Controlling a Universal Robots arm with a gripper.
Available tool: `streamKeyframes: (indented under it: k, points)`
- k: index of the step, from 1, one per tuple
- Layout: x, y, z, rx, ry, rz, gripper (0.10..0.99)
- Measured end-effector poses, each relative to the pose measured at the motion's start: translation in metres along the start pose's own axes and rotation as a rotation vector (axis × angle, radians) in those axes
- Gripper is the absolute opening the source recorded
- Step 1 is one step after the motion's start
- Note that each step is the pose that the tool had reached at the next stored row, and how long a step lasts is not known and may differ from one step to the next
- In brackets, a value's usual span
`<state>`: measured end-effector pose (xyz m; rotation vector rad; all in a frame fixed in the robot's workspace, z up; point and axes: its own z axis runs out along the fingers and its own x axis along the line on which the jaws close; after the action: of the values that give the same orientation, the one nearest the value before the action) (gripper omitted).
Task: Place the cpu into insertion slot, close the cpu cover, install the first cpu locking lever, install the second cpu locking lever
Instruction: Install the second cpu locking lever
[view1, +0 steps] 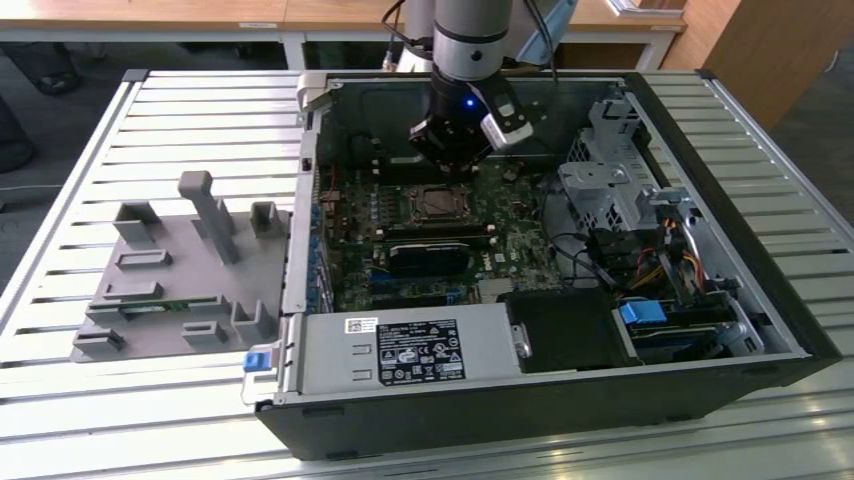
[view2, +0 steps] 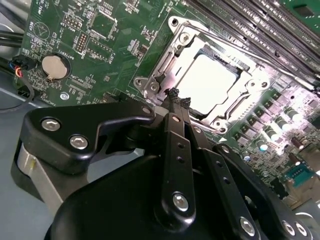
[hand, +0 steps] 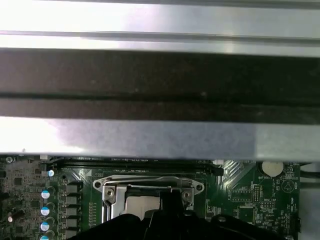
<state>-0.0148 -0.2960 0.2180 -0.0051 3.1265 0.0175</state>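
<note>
The black robot hand (view2: 179, 98) has its two slim fingers (view2: 176, 150) pressed together, with nothing pinched between them. In the second wrist view their tips sit at the edge of the square silver metal cpu cover (view2: 165, 67), close to the corner with a round screw; whether they touch the metal I cannot tell. The small flat silvery cpu (view2: 207, 80) lies inside the dark square insertion slot (view2: 239, 64), seen through the cover's large window, and the cover lies flat over it. In the first wrist view the cover (hand: 150, 183) sits just beyond the dark hand (hand: 170, 200), with a row of blue-topped capacitors (hand: 45, 210) to one side.

In the exterior view the hand (view1: 451, 160) hangs inside the open black computer case (view1: 747, 300), just beyond the socket (view1: 438, 203) on the green motherboard (view1: 527, 250). The case rests on a slatted metal table (view1: 174, 110), with a grey plastic fixture tray (view1: 174, 270) on the exterior view's left.
</note>
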Motion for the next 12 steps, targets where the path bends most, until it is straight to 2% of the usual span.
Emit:
streamKeyframes:
  k: [3, 8, 12]
  points:
    - [-0.0001, -0.0001, -0.0047, 0.000, -0.0002, 0.000, 0.106]
    - [-0.0003, 0.0000, -0.0229, 0.000, 0.0000, 0.000, 0.106]
    - [-0.0003, -0.0044, -0.0240, 0.000, -0.0001, 0.000, 0.106]
